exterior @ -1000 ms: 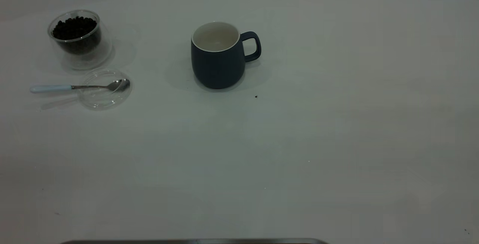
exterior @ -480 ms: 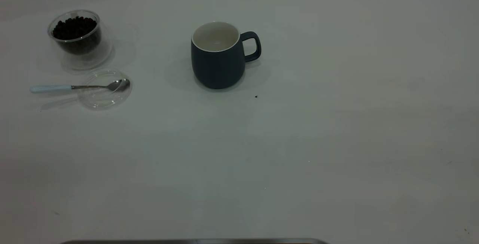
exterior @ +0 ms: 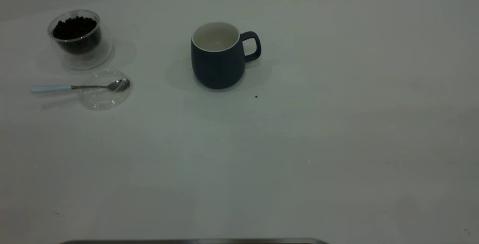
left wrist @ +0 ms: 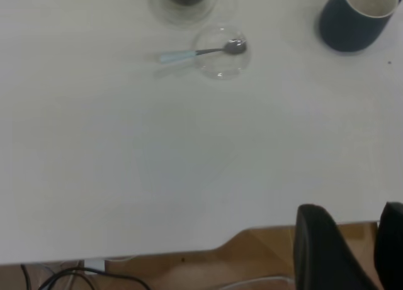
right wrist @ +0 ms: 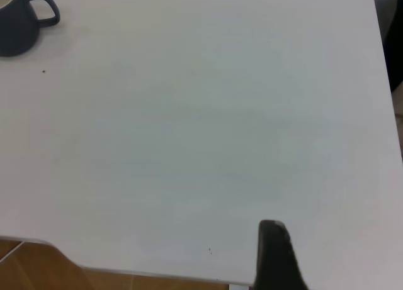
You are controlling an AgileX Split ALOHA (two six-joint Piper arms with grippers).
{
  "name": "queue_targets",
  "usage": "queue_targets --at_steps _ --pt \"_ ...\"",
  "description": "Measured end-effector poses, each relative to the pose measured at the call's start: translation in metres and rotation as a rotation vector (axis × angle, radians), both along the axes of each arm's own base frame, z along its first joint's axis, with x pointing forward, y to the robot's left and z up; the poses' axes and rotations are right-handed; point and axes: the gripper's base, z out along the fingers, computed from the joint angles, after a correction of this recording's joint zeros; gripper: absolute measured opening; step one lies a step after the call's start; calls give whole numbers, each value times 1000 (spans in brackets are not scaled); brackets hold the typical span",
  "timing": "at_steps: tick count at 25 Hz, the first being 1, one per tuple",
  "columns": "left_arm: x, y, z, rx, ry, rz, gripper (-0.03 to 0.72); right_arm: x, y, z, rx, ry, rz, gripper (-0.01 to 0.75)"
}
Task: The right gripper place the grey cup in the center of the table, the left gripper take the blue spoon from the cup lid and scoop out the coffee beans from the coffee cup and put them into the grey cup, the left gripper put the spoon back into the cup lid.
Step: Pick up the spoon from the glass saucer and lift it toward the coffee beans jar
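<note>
The grey cup [exterior: 219, 64] stands upright near the middle of the table [exterior: 299, 143], handle to the right, its inside empty. The coffee cup [exterior: 80, 51] with coffee beans [exterior: 75, 29] stands at the far left. The blue spoon [exterior: 52, 88] rests with its bowl in the cup lid [exterior: 101, 98], just in front of the coffee cup. Neither gripper shows in the exterior view. My left gripper [left wrist: 351, 206] is open and empty over the table's near edge, far from the spoon [left wrist: 179, 56]. One finger [right wrist: 274, 252] of my right gripper shows, apart from the grey cup [right wrist: 16, 29].
A tiny dark speck [exterior: 256, 96] lies just right of and in front of the grey cup. The table's near edge and wood floor [left wrist: 252, 258] show under the left gripper. A dark strip [exterior: 194, 241] runs along the exterior view's bottom edge.
</note>
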Motion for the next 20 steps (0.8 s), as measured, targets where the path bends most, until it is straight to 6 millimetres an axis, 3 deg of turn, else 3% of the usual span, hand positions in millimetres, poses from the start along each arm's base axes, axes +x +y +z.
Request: queue_targets --at_steps 6,12,16,20 --pt "66 -6 1 -42 67 -31 283 0 0 0 1 0 0 453" --pt "131 -6 -26 -8 197 -55 283 0 0 0 1 0 0 453" --pt "162 -6 -44 -2 209 -41 289 0 0 0 1 0 0 453" --pt "177 -6 -56 -10 234 -31 346 0 0 0 1 0 0 453"
